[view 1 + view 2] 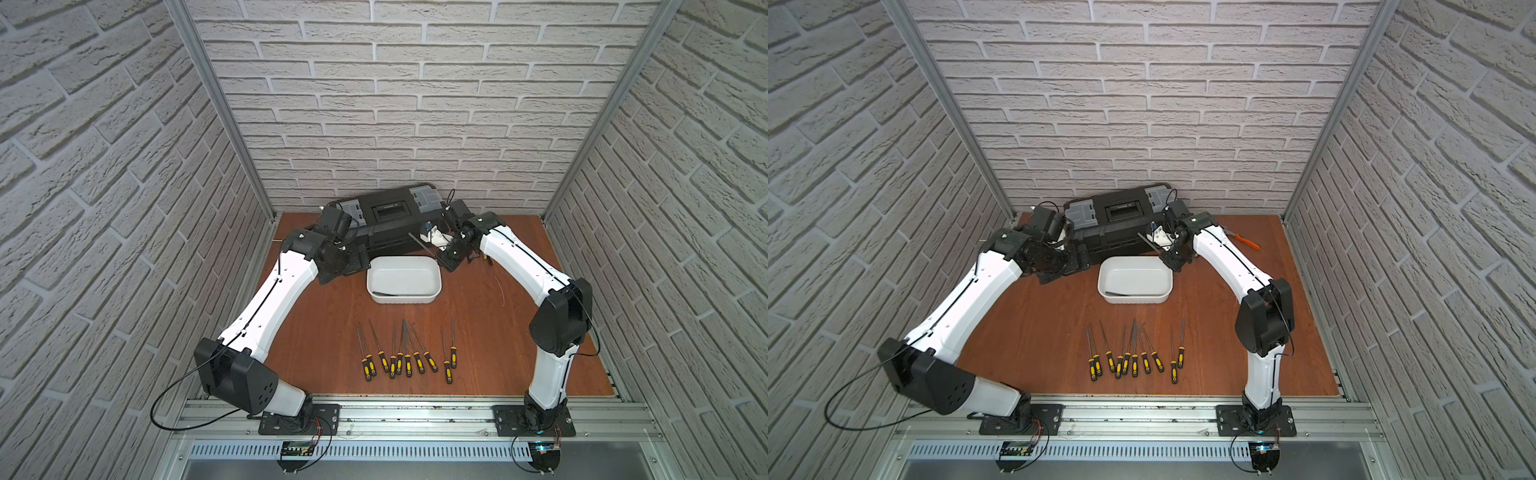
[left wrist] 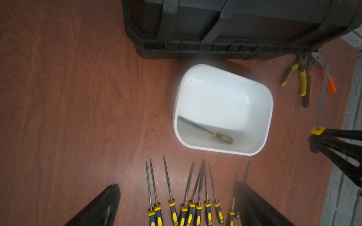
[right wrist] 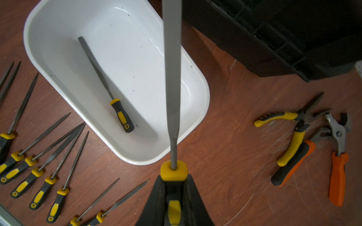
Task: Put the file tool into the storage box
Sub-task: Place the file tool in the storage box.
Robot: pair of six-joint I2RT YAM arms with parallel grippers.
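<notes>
Right jaws on file (image 3: 172, 78), toolbox (image 3: 274, 29) near

In both top views the storage box (image 1: 403, 279) sat mid-frame; one file (image 3: 102, 78) lay inside it; the toolbox (image 1: 390, 216) stood above it; a row of files (image 1: 405, 353) lay below; a second file (image 1: 422, 246) hung at its upper-right corner; pliers (image 1: 1246, 242) lay further right.

Both top views look steeply down from high above, covering the whole worktop (image 1: 324, 332). Wrist views look down past the left claw (image 2: 176, 193) and, nearer, the right claw (image 3: 173, 182); both share the storage box (image 2: 215, 97) ahead.
</notes>
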